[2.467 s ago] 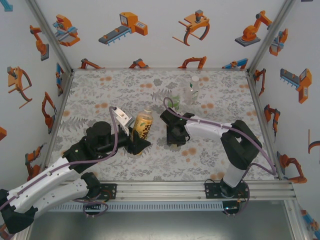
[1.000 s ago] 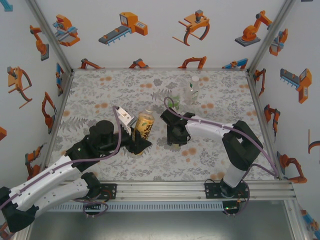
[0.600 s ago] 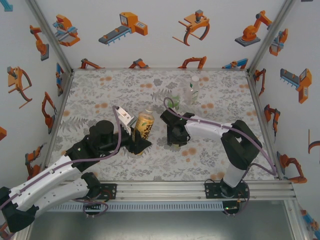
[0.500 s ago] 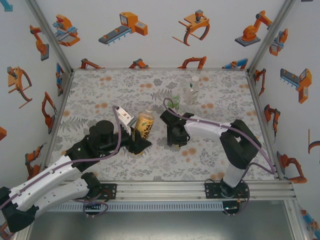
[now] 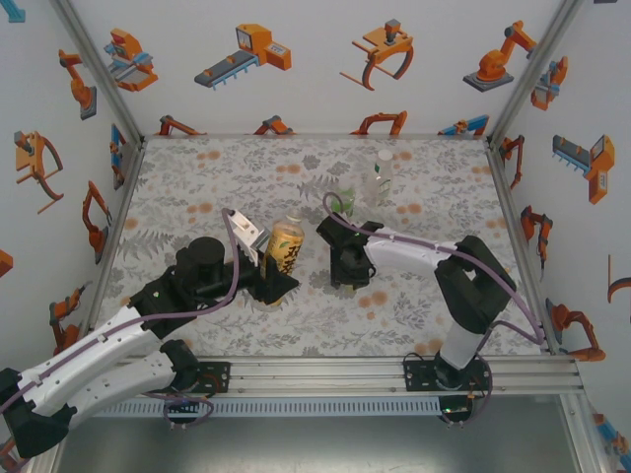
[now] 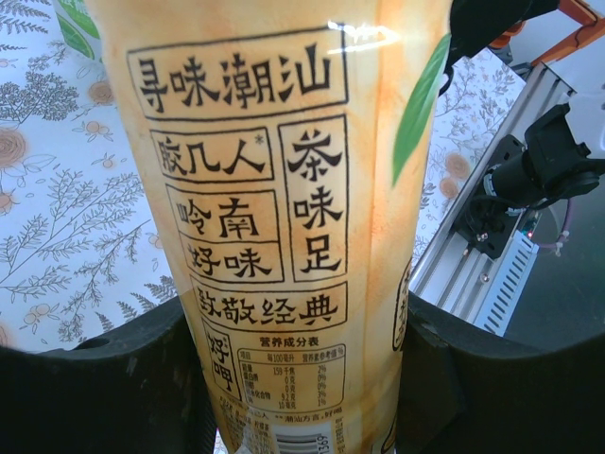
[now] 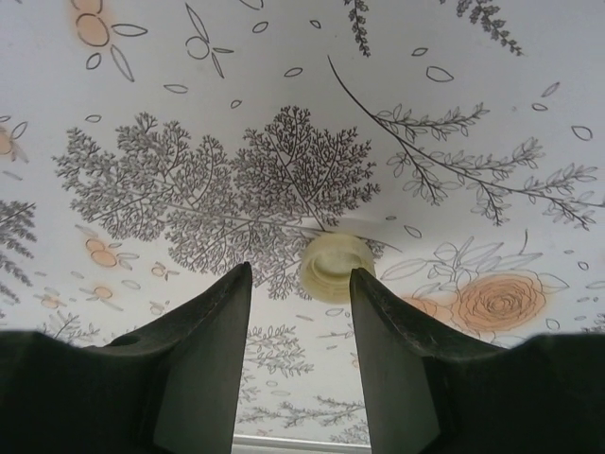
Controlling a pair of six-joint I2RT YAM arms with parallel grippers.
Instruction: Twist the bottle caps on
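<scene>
**The right claw hangs over a cap, ready to pick it up**

The right claw (image 7: 299,276) points straight down at the table (image 5: 197,177). Its two fingers (image 7: 203,359) are apart and hold nothing. Just past the tips lies one small pale cap (image 7: 337,268). It lies flat on the flowery cloth. In the wrist view it sits in the gap between the fingers, a bit closer to the right-hand one. So the cap is right under this claw, and I think the claw only needs to go down and then squeeze. It may need a tiny shift to the side first, so that the cap is in the middle.

The left claw (image 6: 302,378) is clamped on the lower part of the amber bottle (image 6: 274,189), one finger on each side. From above, the amber bottle (image 5: 284,246) stands upright, neck up, just to the left of the right claw (image 5: 347,271).

The right arm is by far the nearer one to the cap. The left claw (image 5: 268,281) is busy with its bottle.

Farther back stand the green bottle (image 5: 345,200) and the clear bottle (image 5: 380,177), near each other and well apart from both claws.
</scene>
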